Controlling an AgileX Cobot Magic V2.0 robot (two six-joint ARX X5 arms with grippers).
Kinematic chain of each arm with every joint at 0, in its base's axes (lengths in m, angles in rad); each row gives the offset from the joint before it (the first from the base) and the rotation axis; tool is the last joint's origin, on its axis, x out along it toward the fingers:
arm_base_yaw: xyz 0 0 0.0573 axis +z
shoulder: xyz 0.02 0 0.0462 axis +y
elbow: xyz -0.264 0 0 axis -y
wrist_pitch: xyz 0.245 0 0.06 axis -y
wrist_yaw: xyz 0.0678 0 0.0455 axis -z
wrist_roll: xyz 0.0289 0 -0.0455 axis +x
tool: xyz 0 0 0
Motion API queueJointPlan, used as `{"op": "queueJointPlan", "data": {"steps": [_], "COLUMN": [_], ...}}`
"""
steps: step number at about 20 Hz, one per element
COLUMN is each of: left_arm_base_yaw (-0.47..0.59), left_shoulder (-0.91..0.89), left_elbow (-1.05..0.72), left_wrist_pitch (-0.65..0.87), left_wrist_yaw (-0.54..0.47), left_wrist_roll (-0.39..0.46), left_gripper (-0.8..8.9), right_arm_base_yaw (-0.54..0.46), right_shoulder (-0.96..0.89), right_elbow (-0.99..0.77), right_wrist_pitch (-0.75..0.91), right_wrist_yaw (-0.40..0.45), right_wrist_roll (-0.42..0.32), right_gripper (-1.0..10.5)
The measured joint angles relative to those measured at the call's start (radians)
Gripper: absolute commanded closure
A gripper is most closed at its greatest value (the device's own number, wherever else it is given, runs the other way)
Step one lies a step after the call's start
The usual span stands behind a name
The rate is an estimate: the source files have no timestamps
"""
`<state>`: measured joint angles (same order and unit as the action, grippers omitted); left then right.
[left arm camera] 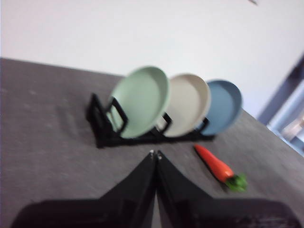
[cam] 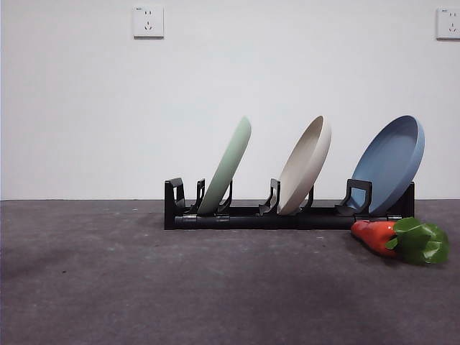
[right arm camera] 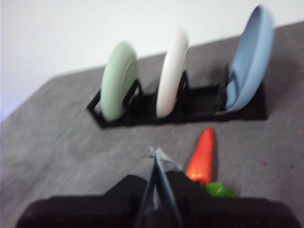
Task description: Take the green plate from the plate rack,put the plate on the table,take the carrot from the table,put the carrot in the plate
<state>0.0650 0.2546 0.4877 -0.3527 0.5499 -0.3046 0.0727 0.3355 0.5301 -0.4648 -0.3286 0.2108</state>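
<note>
The green plate (cam: 226,169) leans in the leftmost slot of the black plate rack (cam: 287,215), also seen in the wrist views as green plate (left arm camera: 141,100) and green plate (right arm camera: 118,80). The carrot (cam: 399,238) lies on the table (cam: 144,287) in front of the rack's right end, leafy top pointing right. My left gripper (left arm camera: 155,154) is shut and empty, hovering short of the rack. My right gripper (right arm camera: 154,154) is shut too, hovering well short of the carrot (right arm camera: 202,156). Neither arm shows in the front view.
A beige plate (cam: 305,165) stands in the middle slot and a blue plate (cam: 392,162) at the right end. A white wall with two sockets (cam: 148,21) rises behind the table.
</note>
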Motion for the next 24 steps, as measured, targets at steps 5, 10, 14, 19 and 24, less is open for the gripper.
{"op": "queueJointPlan", "data": {"steps": [5, 10, 14, 19, 24], "left_arm_base_yaw": [0.000, 0.000, 0.000, 0.000, 0.000], "left_shoulder": [0.125, 0.228, 0.304, 0.315, 0.315], "left_elbow": [0.135, 0.250, 0.342, 0.362, 0.362], "left_wrist_pitch": [-0.114, -0.251, -0.422, -0.489, -0.489], "left_wrist_yaw": [0.114, 0.208, 0.243, 0.242, 0.241], "left_wrist_roll": [0.065, 0.151, 0.272, 0.339, 0.338], "left_gripper": [8.20, 8.20, 8.21, 6.67, 3.10], "right_arm_base_yaw": [0.000, 0.000, 0.000, 0.000, 0.000], "right_shoulder": [0.157, 0.291, 0.388, 0.426, 0.426], "right_elbow": [0.193, 0.358, 0.464, 0.473, 0.473], "right_wrist_pitch": [-0.218, -0.408, -0.569, -0.610, -0.610], "right_wrist_yaw": [-0.062, -0.068, -0.145, -0.162, -0.163], "right_wrist_roll": [-0.111, -0.222, -0.304, -0.342, -0.342], "right_gripper": [9.6, 9.6, 9.6, 8.1, 3.2]}}
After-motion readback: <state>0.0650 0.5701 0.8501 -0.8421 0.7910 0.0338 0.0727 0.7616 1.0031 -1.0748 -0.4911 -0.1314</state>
